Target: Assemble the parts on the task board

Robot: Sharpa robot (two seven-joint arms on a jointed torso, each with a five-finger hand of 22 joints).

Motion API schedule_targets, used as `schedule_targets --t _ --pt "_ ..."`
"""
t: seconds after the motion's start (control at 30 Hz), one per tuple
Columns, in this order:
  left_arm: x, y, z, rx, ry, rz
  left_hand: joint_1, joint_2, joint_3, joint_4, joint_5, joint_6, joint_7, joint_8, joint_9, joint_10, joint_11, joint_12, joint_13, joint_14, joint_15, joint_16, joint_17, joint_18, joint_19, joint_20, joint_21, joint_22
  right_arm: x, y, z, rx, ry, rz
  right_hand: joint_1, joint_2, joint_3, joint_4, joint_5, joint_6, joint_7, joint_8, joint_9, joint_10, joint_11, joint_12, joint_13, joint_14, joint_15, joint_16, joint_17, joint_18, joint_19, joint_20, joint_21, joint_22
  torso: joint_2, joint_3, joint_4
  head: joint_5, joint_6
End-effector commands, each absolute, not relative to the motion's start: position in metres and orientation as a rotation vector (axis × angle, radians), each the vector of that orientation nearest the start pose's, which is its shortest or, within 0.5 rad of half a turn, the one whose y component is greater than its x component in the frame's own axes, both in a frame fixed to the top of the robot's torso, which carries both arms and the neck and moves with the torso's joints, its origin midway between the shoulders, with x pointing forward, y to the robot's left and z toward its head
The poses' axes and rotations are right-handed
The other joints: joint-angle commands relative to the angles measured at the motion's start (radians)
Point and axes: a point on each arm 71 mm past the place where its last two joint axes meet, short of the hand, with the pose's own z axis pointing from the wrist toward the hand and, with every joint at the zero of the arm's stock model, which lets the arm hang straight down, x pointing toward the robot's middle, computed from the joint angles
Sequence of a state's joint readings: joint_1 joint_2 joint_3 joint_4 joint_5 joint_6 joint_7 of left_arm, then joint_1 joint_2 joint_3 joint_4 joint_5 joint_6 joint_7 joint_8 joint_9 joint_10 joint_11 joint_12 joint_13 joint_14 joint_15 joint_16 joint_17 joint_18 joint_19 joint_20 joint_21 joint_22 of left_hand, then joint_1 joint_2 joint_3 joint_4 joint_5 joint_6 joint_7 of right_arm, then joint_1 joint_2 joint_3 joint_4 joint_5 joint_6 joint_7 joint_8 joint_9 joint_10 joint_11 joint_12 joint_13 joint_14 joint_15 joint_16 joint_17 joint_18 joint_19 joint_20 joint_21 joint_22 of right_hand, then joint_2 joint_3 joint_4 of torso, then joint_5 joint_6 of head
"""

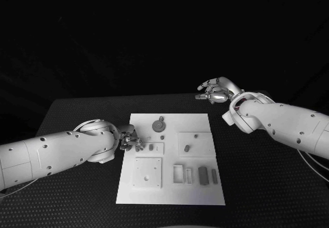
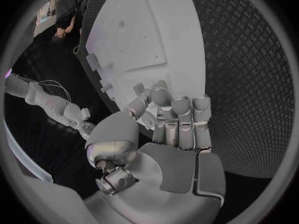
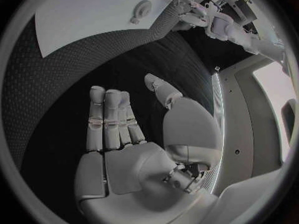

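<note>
Task board (image 1: 198, 192) white rectangular plate mid counter (image 1: 82, 114), shallow recesses, small grey parts (image 1: 203, 174) in slots, round grey disc (image 1: 159, 125) near far edge, left hand (image 1: 130, 142) at board's left edge, fingers curled, contents unclear, right hand (image 1: 216, 91) off-board, fingers spread, empty

The task board (image 1: 171, 190) is laid in the middle of the table (image 1: 75, 114); a round part (image 1: 159, 125) is set near its far edge, left of centre; small parts (image 1: 203, 174) are ranged along its near right; the left hand (image 1: 130, 142) is placed at the board's left edge; the right hand (image 1: 216, 91) is held beyond the far right corner, apart from the board.
</note>
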State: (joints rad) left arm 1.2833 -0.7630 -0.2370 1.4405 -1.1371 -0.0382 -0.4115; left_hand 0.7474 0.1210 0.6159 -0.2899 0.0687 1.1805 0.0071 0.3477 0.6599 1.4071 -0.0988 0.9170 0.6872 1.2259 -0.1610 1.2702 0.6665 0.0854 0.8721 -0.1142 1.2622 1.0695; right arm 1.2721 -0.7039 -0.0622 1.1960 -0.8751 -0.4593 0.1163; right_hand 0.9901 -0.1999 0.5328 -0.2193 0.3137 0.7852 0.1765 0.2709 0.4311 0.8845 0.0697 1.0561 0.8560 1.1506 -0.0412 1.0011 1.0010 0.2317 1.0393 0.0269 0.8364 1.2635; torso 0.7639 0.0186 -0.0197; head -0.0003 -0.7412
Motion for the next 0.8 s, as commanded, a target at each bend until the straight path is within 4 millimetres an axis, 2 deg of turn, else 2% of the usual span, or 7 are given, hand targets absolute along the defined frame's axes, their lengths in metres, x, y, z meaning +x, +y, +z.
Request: schedule_targets --t 0.03,0.8 --pt "0.4815 0.2084 -0.2521 -0.075 2.239 -0.358 0.014 0.001 0.006 0.0 0.0 0.006 0.0 0.005 0.001 0.0 -0.005 0.005 0.002 0.001 -0.008 0.004 0.001 0.013 0.003 -0.139 0.006 -0.002 0.5547 -0.2344 -0.1636 0.36 1.5 0.84 -0.009 0.004 -0.004 -0.004 0.006 0.0 0.005 0.005 -0.002 -0.004 0.0 0.005 -0.001 -0.005 0.002 0.003 -0.001 0.03 0.002 0.007 -0.004 0.001 0.0 0.0001 0.0 -0.001 0.0" --pt "0.4801 0.2079 -0.2533 -0.068 2.263 -0.367 0.025 -0.007 0.012 0.0 0.013 0.006 0.0 0.005 0.001 -0.002 -0.005 0.006 0.002 -0.001 -0.006 0.005 0.0 0.012 0.0 -0.139 0.01 -0.004 0.555 -0.2341 -0.1637 0.36 1.5 0.84 -0.01 0.004 -0.004 -0.004 0.007 0.0 0.005 0.006 -0.002 -0.004 0.0 0.006 -0.003 -0.005 0.002 0.004 -0.002 0.03 0.002 0.007 -0.005 0.002 0.0 0.0009 -0.0007 -0.004 0.0"
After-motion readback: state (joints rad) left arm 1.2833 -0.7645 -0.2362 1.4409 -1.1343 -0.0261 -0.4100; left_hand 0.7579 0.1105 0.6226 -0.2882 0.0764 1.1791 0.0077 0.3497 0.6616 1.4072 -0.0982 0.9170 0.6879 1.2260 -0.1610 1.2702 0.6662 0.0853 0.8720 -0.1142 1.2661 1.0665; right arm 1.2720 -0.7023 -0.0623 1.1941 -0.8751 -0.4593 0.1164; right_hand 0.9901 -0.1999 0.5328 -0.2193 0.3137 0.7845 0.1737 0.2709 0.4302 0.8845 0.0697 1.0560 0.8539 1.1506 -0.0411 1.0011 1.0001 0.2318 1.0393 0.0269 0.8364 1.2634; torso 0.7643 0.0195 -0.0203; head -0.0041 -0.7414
